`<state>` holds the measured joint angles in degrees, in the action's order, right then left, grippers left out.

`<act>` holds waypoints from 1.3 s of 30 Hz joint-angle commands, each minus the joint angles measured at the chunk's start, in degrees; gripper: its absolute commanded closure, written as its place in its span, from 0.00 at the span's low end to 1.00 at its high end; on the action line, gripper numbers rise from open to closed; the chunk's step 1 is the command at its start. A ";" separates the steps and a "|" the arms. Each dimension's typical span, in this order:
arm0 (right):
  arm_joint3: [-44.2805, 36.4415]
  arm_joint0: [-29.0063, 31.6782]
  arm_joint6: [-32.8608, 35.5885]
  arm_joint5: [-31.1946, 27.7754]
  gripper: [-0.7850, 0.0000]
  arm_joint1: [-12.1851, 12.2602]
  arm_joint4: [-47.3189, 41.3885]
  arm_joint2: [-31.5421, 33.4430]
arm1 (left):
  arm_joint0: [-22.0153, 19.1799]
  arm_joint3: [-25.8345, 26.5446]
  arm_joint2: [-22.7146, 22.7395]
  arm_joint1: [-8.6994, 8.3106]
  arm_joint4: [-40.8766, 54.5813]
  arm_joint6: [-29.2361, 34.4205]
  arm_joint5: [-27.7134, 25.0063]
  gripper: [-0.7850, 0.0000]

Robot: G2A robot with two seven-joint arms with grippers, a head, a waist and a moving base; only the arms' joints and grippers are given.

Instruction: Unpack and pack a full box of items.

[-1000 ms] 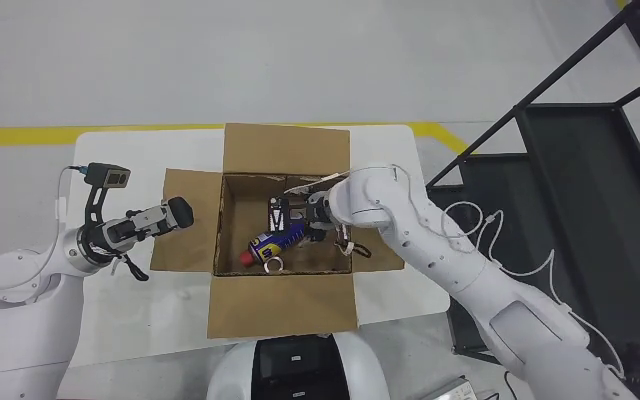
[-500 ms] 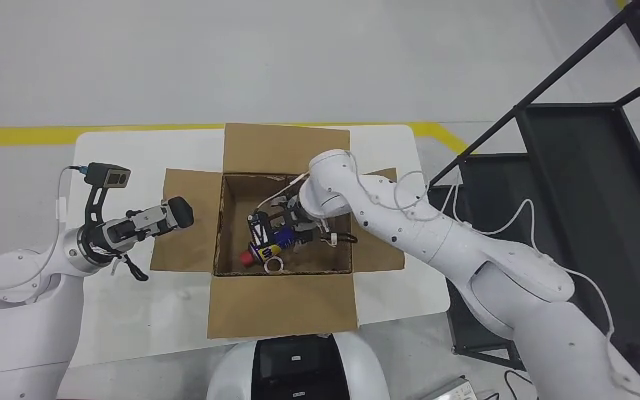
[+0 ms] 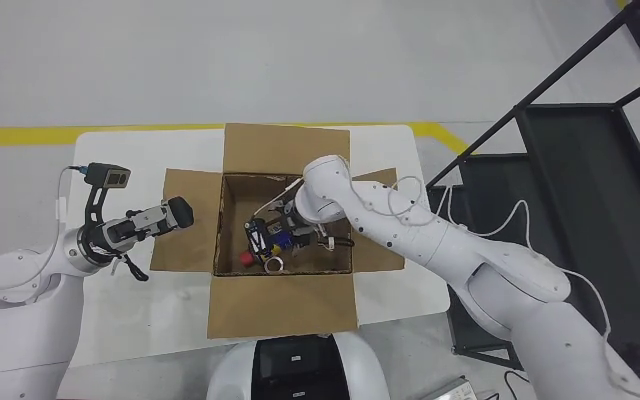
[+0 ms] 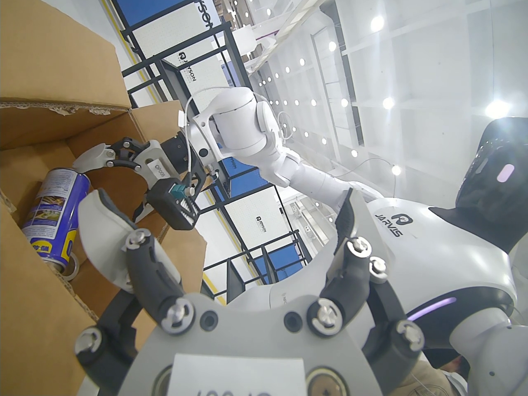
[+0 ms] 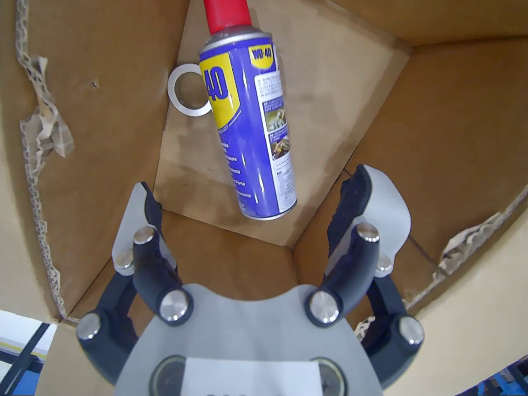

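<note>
Lying in one box [image 3: 285,150]: one spray can [image 5: 247,125], one tape roll [image 5: 190,111]; right fingers [image 5: 371,199] spread above; left fingers [image 4: 99,224] spread.

Right gripper [image 5: 251,188] inside the cardboard box [image 5: 412,133] — jaws spread, empty. 1 blue spray can [image 5: 247,125], red-capped, lies on the bottom — 1 white ring [image 5: 178,100] just beside it.

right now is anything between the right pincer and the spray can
Nothing visible: the open right pincer faces the base of the spray can inside the box. The ring lies by its cap end.
</note>
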<state>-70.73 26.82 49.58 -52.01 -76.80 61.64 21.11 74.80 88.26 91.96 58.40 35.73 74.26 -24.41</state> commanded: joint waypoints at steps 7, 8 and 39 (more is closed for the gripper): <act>7.83 -1.50 -7.38 -0.51 0.00 -4.25 5.57 -4.14 | 2.60 -0.70 5.97 -0.62 -1.17 -7.01 -0.88 0.00; 8.67 -1.66 -8.29 -0.65 0.00 -4.77 6.05 -4.52 | 2.91 -0.83 6.56 -0.69 -0.73 -7.06 -0.80 0.00; 31.19 -4.43 -22.80 -5.99 1.00 -17.53 15.40 -10.52 | 3.16 -0.91 7.07 -0.77 -0.56 -7.04 -0.79 0.00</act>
<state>-39.73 22.60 26.93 -58.01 -94.17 77.16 10.60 77.97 87.35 99.03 57.63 35.17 67.22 -25.20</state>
